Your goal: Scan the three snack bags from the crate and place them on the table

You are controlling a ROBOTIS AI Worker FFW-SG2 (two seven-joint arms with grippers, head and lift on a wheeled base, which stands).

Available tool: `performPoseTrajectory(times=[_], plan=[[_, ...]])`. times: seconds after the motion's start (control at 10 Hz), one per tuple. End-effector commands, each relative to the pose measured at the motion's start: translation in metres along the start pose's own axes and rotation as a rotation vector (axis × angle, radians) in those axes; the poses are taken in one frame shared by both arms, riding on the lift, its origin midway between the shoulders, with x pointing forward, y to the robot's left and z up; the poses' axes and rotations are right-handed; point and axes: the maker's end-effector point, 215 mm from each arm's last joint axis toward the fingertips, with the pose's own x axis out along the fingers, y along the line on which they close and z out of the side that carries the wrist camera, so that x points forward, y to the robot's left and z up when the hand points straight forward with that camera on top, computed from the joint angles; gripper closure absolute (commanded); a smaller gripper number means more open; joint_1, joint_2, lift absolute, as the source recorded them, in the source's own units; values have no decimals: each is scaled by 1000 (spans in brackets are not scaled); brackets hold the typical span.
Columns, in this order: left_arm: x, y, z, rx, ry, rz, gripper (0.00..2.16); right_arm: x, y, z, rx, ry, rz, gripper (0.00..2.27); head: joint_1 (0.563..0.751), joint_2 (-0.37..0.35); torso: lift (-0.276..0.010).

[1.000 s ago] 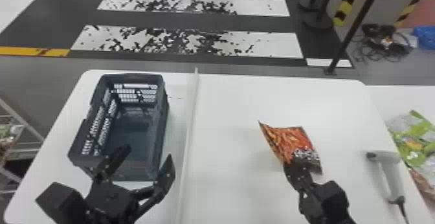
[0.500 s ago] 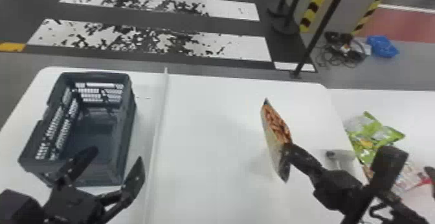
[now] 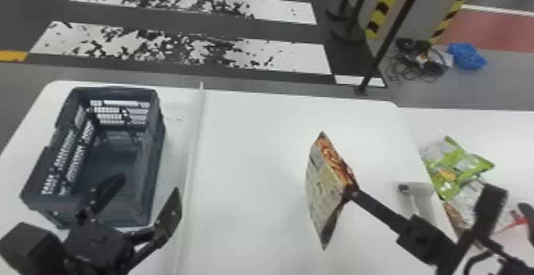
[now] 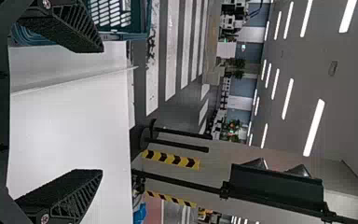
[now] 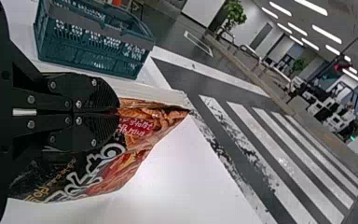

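My right gripper [image 3: 351,194] is shut on the edge of an orange-and-black snack bag [image 3: 326,186], holding it over the table right of the centre, its pale back turned leftward. In the right wrist view my gripper [image 5: 114,112] pinches that bag [image 5: 130,140], whose printed front shows. On the left, my left gripper [image 3: 139,194] stands open at the near end of the dark crate [image 3: 155,163]; no bag is seen inside the crate. Its fingers are wide apart in the left wrist view, with nothing between them at the gripper [image 4: 98,112]. A white handheld scanner [image 3: 421,198] stands at the table's right.
Green and clear snack bags [image 3: 449,167] lie on a second white surface at the right, partly behind the right arm. A thin raised strip [image 3: 194,135] runs front to back across the table, beside the crate. Barrier posts [image 3: 381,55] stand beyond the table.
The bag has turned in my right gripper's hold from showing its printed front to showing its back, as the right arm rose and the gripper turned. The head view has shifted; the left gripper stays open by the crate.
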Motion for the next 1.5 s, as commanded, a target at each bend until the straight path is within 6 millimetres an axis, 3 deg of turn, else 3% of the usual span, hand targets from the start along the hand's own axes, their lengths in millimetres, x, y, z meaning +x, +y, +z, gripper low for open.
performPoseTrajectory(times=[0.0,0.3,0.4,0.5,0.6,0.7,0.8,0.9,1.3,1.4], plan=[[5,-1,-1,7,1,-5,73,8,-47,-5,58,6,-87,2148,695,-169,-37],[11,4,-3,13,10,-3,73,5,-127,22,53,-91,-263,2051,695,-252,-37],[13,3,-8,11,16,-3,73,-1,-144,33,23,-140,-309,2051,695,-286,-37],[15,4,-10,9,19,-2,73,-4,-154,31,18,-139,-343,2024,695,-323,-37],[17,4,-11,6,28,-1,73,-10,-163,23,10,-134,-381,1669,695,-349,-37],[17,4,-12,6,29,1,73,-16,-169,7,16,-116,-404,1288,695,-350,-37],[18,5,-12,4,27,2,73,-19,-172,-15,32,-84,-422,485,695,-350,-37],[20,6,-14,1,29,3,73,-20,-172,-30,49,-82,-440,12,695,-350,-37],[20,10,-15,-8,18,5,73,-22,-156,-69,120,-51,-438,43,695,-346,-37],[20,12,-15,-6,13,5,73,-20,-155,-48,77,-88,-438,49,695,-337,-37]])
